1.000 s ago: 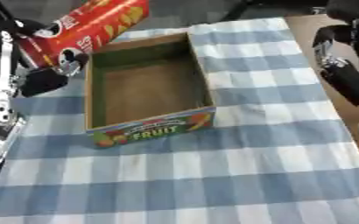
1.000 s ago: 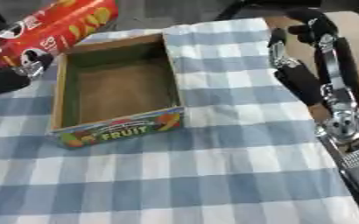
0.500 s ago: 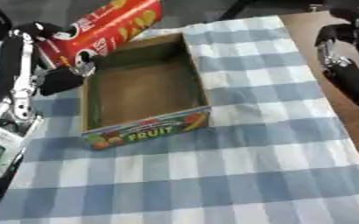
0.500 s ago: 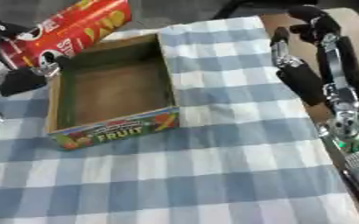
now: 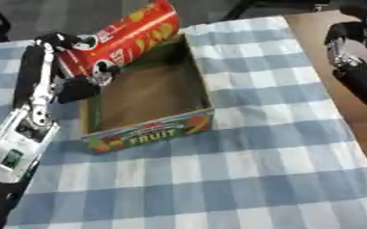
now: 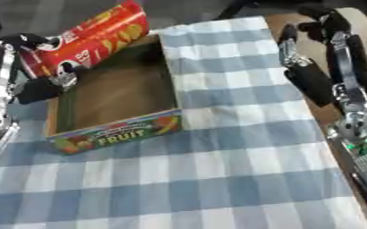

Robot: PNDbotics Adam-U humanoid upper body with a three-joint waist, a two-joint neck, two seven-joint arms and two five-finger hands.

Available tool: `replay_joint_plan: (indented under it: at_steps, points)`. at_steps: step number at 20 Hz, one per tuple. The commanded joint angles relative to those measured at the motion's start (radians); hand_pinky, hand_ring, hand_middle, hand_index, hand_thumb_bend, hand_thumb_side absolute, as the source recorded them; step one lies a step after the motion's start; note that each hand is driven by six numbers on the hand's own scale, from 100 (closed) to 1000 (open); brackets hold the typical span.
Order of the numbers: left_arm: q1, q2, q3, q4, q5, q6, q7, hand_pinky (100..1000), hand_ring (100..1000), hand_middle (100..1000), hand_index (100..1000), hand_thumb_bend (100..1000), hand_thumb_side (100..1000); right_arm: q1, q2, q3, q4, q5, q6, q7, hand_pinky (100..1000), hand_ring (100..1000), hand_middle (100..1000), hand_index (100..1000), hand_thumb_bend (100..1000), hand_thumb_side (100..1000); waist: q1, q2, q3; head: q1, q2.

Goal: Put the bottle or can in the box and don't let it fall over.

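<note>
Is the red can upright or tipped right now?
Tipped. The red can lies slanted in the left hand, its top pointing up and away over the far-left corner of the fruit box, not yet inside.

A brown wooden table (image 6: pixel 351 18) carries the scene, bare only along its right side and far right corner. A blue-and-white checked cloth (image 5: pixel 218 179) is spread over the rest of it, reaching to the near and left edges of both views. Directly on the cloth, left of centre, sits an open-topped rectangular cardboard box (image 5: pixel 149 132) with a brown inside, its near wall printed with bright fruit pictures and the word FRUIT.
</note>
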Motion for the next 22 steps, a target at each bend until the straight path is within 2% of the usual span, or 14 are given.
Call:
replay_joint_plan:
  at_steps: [1, 2, 3, 4, 7, 8, 12, 21, 22]
  points:
    - [-0.014, 0.004, -0.002, -0.007, -0.017, -0.011, -0.024, 452, 341, 454, 550, 386, 100, -0.011, -0.016, -0.004, -0.009, -0.006, -0.003, 0.002, 861, 822, 893, 861, 100, 670, 0.001, -0.033, -0.001, 0.0, -0.015]
    - [-0.014, 0.003, -0.002, -0.005, -0.026, -0.014, -0.035, 519, 411, 508, 603, 473, 100, -0.011, -0.016, -0.004, -0.009, -0.006, -0.003, 0.002, 861, 822, 894, 861, 100, 670, 0.0, -0.033, -0.001, 0.001, -0.015]
    - [-0.013, 0.003, -0.003, -0.004, -0.035, -0.017, -0.044, 549, 450, 540, 637, 506, 100, -0.011, -0.016, -0.004, -0.009, -0.006, -0.003, 0.002, 861, 823, 894, 861, 100, 670, 0.0, -0.032, -0.001, 0.001, -0.015]
    - [-0.012, 0.002, -0.003, -0.002, -0.043, -0.02, -0.054, 626, 524, 620, 710, 586, 193, -0.011, -0.016, -0.004, -0.009, -0.006, -0.003, 0.002, 861, 822, 894, 861, 100, 670, -0.001, -0.032, -0.001, 0.001, -0.015]
    - [-0.01, 0.003, -0.001, -0.001, -0.069, -0.027, -0.074, 715, 614, 738, 803, 669, 355, -0.011, -0.015, -0.005, -0.009, -0.006, -0.003, 0.002, 861, 823, 894, 860, 100, 670, -0.002, -0.033, 0.001, 0.002, -0.015]
    - [-0.009, 0.004, 0.001, -0.003, -0.077, -0.031, -0.073, 718, 623, 745, 811, 688, 394, -0.01, -0.015, -0.005, -0.009, -0.007, -0.003, 0.002, 861, 823, 894, 860, 100, 670, -0.002, -0.033, 0.002, 0.001, -0.015]
    - [-0.009, 0.006, 0.008, -0.01, -0.09, -0.039, -0.063, 712, 622, 738, 802, 692, 410, -0.008, -0.015, -0.005, -0.007, -0.007, -0.003, 0.003, 861, 823, 894, 860, 100, 670, -0.002, -0.037, 0.003, 0.001, -0.014]
    - [-0.003, 0.014, 0.021, -0.03, -0.069, -0.033, -0.051, 666, 592, 702, 772, 646, 349, -0.006, -0.014, -0.006, -0.006, -0.009, -0.005, 0.002, 860, 822, 893, 858, 100, 665, -0.01, -0.047, 0.011, 0.0, -0.008]
    - [-0.001, 0.016, 0.024, -0.034, -0.061, -0.031, -0.047, 664, 590, 701, 771, 645, 349, -0.005, -0.014, -0.006, -0.006, -0.009, -0.005, 0.002, 860, 822, 893, 858, 100, 687, -0.012, -0.049, 0.012, -0.001, -0.007]
